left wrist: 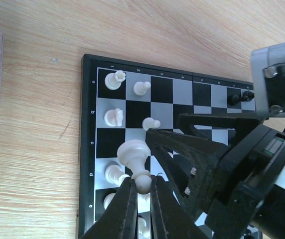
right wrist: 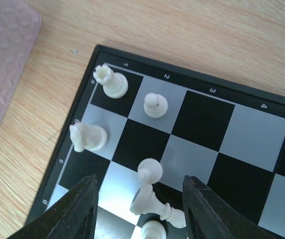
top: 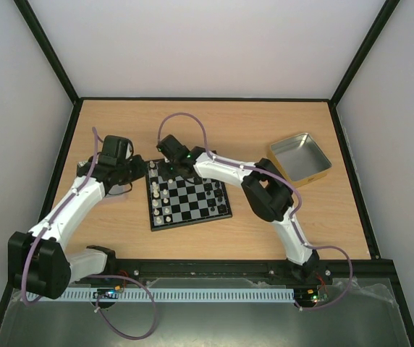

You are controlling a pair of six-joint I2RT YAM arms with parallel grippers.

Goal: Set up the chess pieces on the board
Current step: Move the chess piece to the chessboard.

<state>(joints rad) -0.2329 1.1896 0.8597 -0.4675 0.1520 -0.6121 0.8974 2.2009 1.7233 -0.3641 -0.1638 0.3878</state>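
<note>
White side underway: right end effector (right wrist: pixel 139 178) hangs spread over a toppled white piece (right wrist: pixel 150 203); left end effector (left wrist: pixel 142 181), closed on another white piece. Next, probably: pinch it, stand it upright.

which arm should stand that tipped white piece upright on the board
Right, probably. The left gripper is closed on the narrow end of another white piece, so it isn't free to right the tipped one. The right gripper hangs open astride the tipped piece, its fingers clear of it.
</note>
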